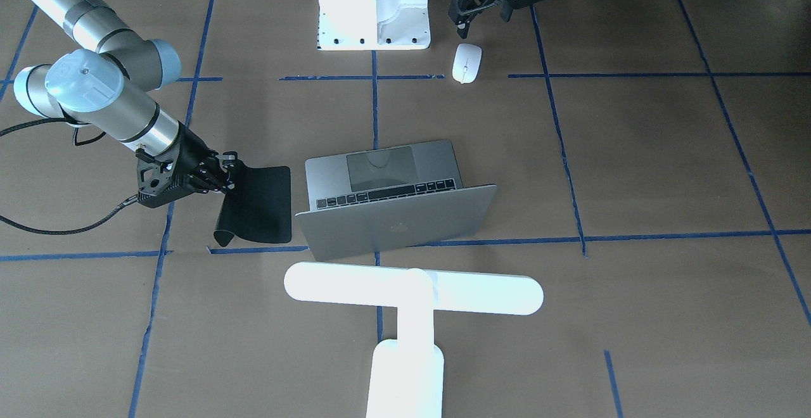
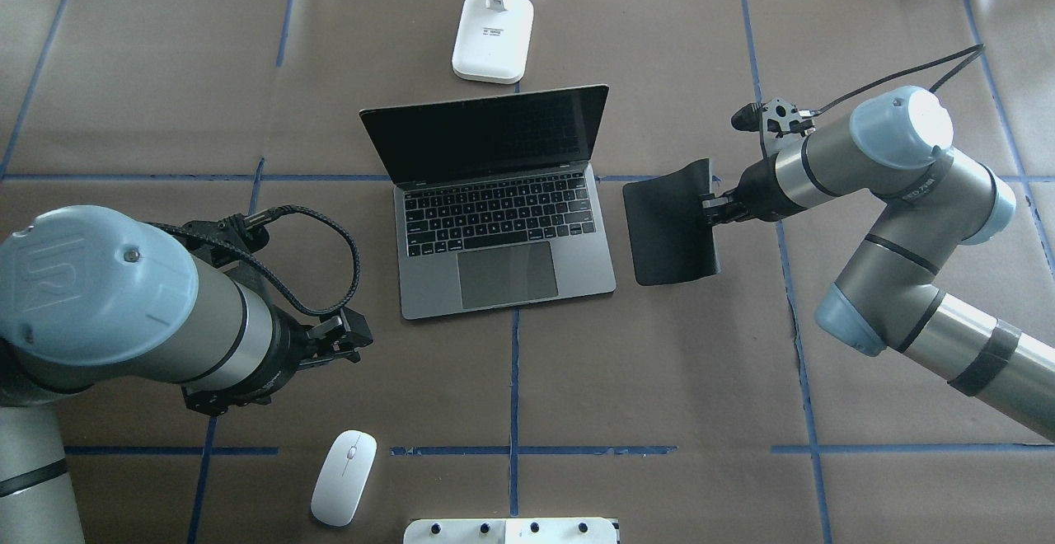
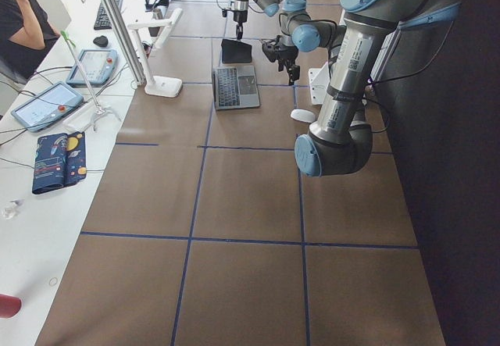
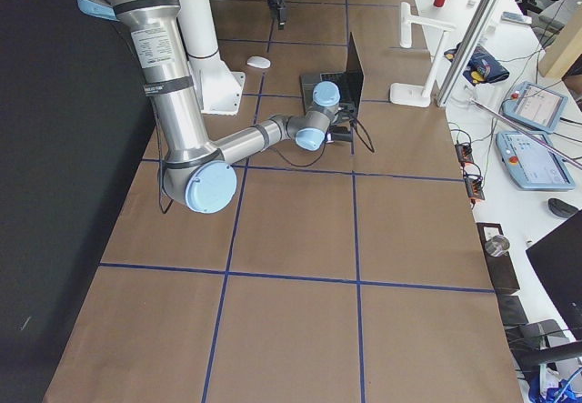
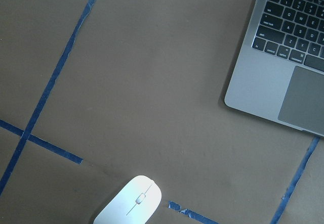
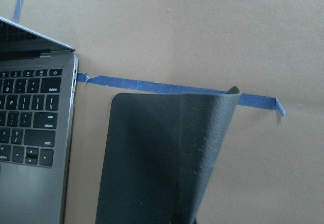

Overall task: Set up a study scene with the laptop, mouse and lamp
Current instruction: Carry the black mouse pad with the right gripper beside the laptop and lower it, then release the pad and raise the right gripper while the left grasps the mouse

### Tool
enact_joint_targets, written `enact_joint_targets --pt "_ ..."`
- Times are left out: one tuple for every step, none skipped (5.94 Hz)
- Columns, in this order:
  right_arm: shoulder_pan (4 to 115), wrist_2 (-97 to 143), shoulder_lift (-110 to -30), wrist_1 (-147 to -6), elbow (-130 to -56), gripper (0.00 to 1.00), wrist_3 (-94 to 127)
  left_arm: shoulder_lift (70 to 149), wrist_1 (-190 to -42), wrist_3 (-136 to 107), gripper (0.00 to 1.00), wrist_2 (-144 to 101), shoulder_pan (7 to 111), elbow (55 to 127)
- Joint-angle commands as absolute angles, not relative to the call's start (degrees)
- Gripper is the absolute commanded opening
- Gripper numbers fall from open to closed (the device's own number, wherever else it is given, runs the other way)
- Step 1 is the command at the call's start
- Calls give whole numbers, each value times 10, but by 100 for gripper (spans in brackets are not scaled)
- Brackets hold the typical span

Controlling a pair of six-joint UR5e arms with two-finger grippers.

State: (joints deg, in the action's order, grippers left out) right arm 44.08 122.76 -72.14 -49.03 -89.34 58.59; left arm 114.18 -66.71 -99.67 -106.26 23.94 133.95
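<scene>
Lamp (image 1: 412, 291) nearest, brown blue-taped table (image 1: 665, 171) — right hand (image 1: 228, 180) pinching mouse pad (image 1: 263, 206), left hand (image 1: 485, 16) parted, empty

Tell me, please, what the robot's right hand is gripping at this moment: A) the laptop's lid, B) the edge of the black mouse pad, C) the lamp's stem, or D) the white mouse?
B: the right hand pinches one edge of the black mouse pad, which curls up on that side beside the laptop, while the mouse lies untouched.
</scene>
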Motion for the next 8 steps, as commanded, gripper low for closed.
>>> enact_joint_targets --pt "443 1229 -725 -489 -891 99 589 1141 -667 -997 100 -1063 240 1339" --pt "445 1230 -726 -488 -891 100 590 1139 -667 -997 100 -1063 240 1339" --pt "450 1238 -725 -490 -896 100 591 1121 -671 -992 100 -1061 236 1341" --pt "468 1258 -727 -492 -899 100 593 1117 -671 -943 100 -1061 232 1342" --pt "500 1276 -726 -549 -918 100 592 1116 -672 -931 100 -1061 229 1338" --pt "515 1278 -727 -628 -965 100 590 1099 -674 -929 100 -1060 207 1338" --pt "527 1278 -727 -725 -1016 100 586 1083 -701 -839 100 -1062 188 1329" --pt "537 1277 -723 -816 -1060 100 577 1055 -751 -806 100 -1065 181 1320"
